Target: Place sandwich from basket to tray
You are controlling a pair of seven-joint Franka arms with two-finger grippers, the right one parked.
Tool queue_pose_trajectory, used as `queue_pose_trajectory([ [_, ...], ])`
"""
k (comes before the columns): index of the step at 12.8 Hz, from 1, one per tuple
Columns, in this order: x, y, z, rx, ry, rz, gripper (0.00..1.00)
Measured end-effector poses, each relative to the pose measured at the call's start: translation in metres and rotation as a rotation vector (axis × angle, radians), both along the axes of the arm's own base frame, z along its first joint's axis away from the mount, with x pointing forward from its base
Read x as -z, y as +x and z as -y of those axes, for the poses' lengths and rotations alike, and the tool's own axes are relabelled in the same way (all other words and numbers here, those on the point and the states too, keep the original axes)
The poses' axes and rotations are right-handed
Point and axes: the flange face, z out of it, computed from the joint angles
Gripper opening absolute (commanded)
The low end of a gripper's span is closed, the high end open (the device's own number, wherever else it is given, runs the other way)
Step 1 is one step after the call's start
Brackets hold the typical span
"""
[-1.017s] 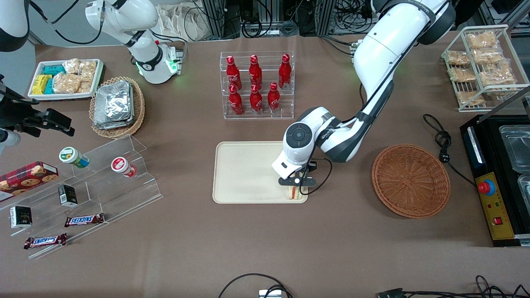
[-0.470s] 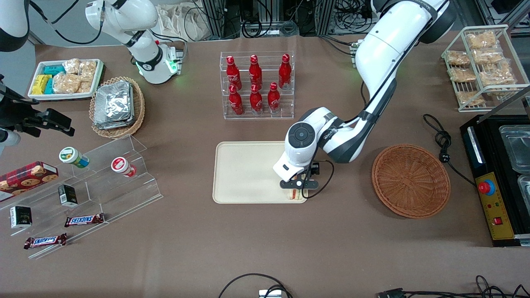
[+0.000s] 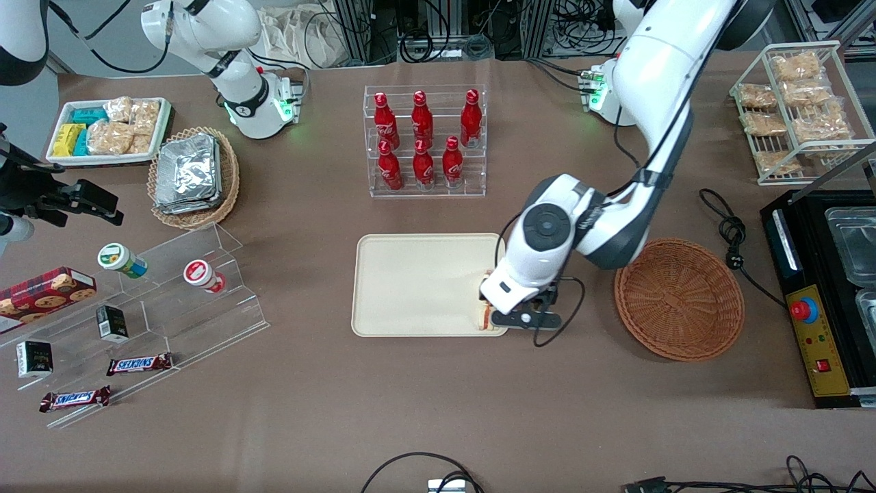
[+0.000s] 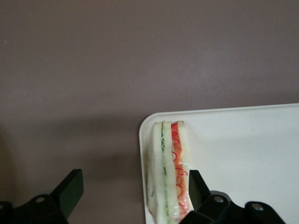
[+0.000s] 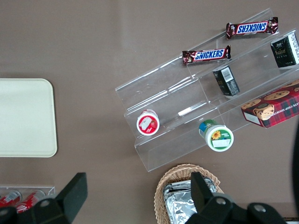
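Observation:
The sandwich (image 3: pixel 486 316) (image 4: pixel 167 172) stands on edge in the corner of the cream tray (image 3: pixel 410 284) (image 4: pixel 243 149) that is nearest the front camera and closest to the basket. My left gripper (image 3: pixel 520 320) (image 4: pixel 134 191) hangs well above that corner, open. Seen from the wrist, one finger (image 4: pixel 198 189) is beside the sandwich's red-filling side, and the other finger (image 4: pixel 70 189) is far off over the bare brown table. The round reddish-brown wicker basket (image 3: pixel 679 298) sits empty toward the working arm's end of the table.
A clear rack of red bottles (image 3: pixel 424 140) stands farther from the front camera than the tray. A stepped acrylic shelf (image 3: pixel 171 287) with snacks lies toward the parked arm's end. A black cable (image 3: pixel 732 239) and a black machine (image 3: pixel 821 294) flank the basket.
The arm's wrist has swung toward the basket and the gripper has shifted sideways with it. The sandwich has stayed on the tray's corner.

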Motion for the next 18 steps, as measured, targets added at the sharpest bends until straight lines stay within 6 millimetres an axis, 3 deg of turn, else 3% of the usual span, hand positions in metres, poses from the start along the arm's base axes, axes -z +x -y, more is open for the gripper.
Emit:
queue_pose_trajectory([
  [4,-0.062,0.020,-0.064,-0.030,0.030,0.027,1.00],
  [7,-0.123,0.023,-0.135,-0.053,0.071,0.010,1.00],
  [10,-0.187,0.006,-0.211,-0.112,0.077,-0.029,1.00],
  [12,-0.219,-0.017,-0.245,-0.133,0.043,-0.053,1.00],
  [15,-0.254,-0.050,-0.264,-0.150,0.049,-0.077,1.00],
  [18,-0.266,-0.064,-0.266,-0.133,0.056,-0.084,1.00],
])
